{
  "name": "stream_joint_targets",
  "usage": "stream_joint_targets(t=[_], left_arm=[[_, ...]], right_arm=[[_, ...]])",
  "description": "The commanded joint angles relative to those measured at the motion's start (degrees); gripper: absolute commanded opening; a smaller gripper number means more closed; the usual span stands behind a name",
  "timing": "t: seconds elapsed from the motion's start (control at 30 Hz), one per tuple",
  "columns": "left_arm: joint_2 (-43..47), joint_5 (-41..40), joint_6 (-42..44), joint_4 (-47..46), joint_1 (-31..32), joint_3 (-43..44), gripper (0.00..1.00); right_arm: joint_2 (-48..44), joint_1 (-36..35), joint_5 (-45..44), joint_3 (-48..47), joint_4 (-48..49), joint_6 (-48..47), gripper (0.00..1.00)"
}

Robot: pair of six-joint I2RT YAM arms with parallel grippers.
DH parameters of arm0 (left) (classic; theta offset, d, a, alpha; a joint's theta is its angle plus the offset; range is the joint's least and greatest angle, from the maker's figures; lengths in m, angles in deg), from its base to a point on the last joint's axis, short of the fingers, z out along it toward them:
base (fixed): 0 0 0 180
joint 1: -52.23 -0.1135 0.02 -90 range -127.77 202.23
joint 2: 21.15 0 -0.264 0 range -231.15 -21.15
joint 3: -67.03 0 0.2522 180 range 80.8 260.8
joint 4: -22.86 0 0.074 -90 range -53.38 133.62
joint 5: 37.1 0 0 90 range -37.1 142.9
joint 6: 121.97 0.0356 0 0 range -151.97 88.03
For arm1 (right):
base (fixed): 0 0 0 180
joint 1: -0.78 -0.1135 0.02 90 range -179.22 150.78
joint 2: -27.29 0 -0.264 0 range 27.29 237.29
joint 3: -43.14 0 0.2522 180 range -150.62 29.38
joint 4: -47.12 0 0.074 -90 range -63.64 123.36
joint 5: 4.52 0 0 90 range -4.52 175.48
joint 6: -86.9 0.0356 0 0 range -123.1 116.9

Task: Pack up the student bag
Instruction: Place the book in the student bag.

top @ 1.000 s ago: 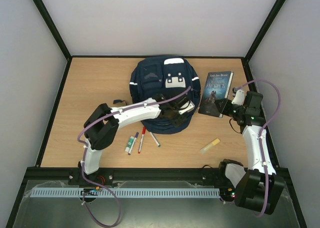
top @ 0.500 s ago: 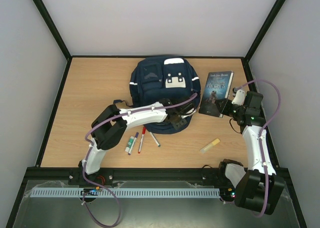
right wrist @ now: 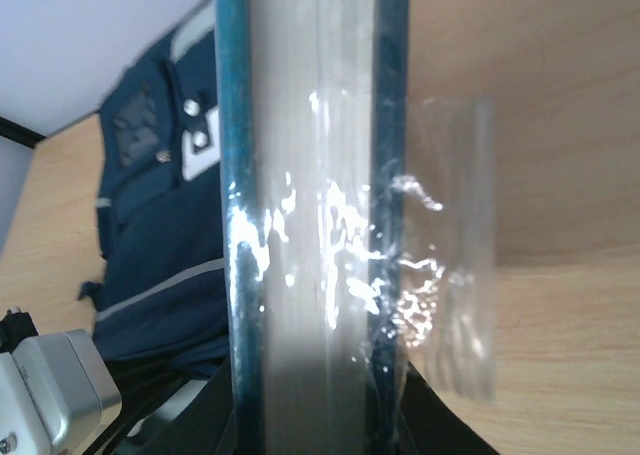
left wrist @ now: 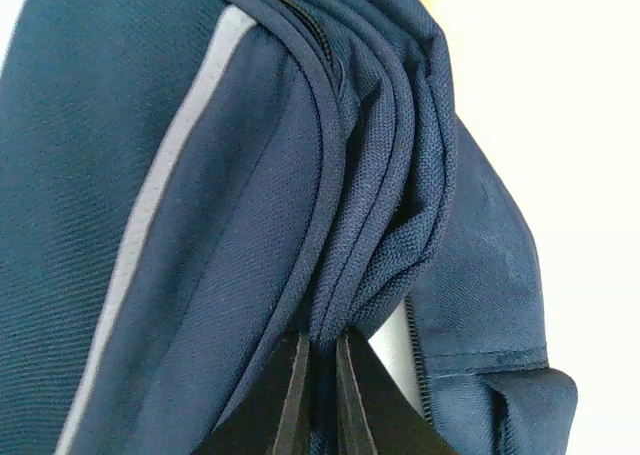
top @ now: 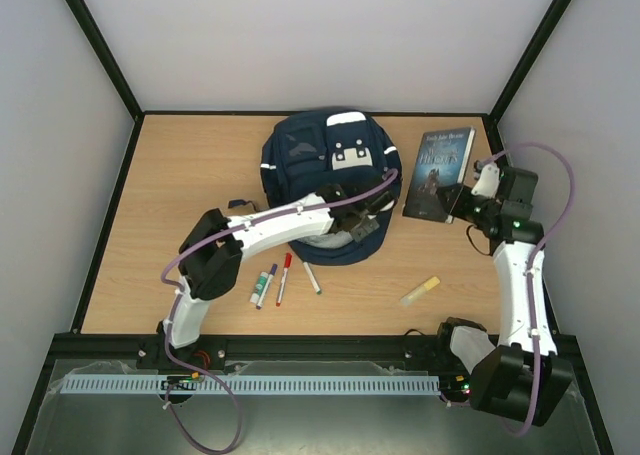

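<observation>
Currently, left tool (left wrist: 320, 365) pinching student bag (top: 320, 160) fold, right tool (right wrist: 312, 415) clamped on book (top: 438, 170) (plastic-wrapped)

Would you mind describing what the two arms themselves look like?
The left arm and right arm have white link shells with black joints. Each carries a loose purple cable. The left fingers are thin and black.

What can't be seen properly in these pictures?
- Inside of the large navy-blue fabric backpack: in the top view the left arm covers its near end. The left wrist view shows only folds pinched in the left gripper.
- Title of the dark-covered book: too small from above. The right wrist view shows only its glare-covered wrapped edge.
- The small pale-yellow stick: too small to identify.
</observation>
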Motion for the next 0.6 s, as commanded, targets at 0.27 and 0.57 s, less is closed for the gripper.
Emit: stream_joint_targets(t=[0.27, 0.57], left_arm=[[9.16, -6.82, 0.10, -4.73, -4.61, 11.97, 0.02], [8.24, -5.39, -0.75, -5.60, -6.70, 17.07, 0.03]], right_arm=[[3.47, 0.21, 19.17, -20.18, -21.11, 3.08, 0.01], [5.20, 0.21, 27.01, -16.55, -34.32, 1.19, 0.01]])
